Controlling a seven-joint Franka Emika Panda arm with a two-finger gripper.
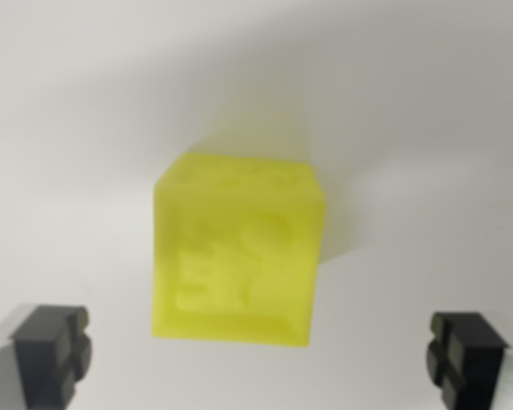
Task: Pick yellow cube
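Plainly, the jaws stand wide open and hold nothing: one dark fingertip point(51, 350) sits at the lower corner on the wrist view's left, the other at the lower corner on the wrist view's right, and the gripper point(258, 352) has bare space between them. The yellow cube point(237, 256) rests on the white surface point(77, 128), between the two jaws and a little beyond their tips, apart from both. It lies slightly nearer the jaw on the wrist view's left than the other, and its sides look turned a touch off square to the line between the jaws. A raised or sunken pattern marks its upper face, too blurred to read.

Several things could go wrong from here, as I judge it. Because the cube is off centre, one jaw would likely meet it first on closing and push it sideways across the smooth surface. Because it sits slightly turned, the pads could catch an edge instead of a flat side, so the cube might twist or squirt out. Since the cube lies past the fingertips, closing at this height or reach could miss it altogether, and coming down too far could press the tips onto the surface.

By count: one yellow cube, two jaws, one surface, nothing else in view.
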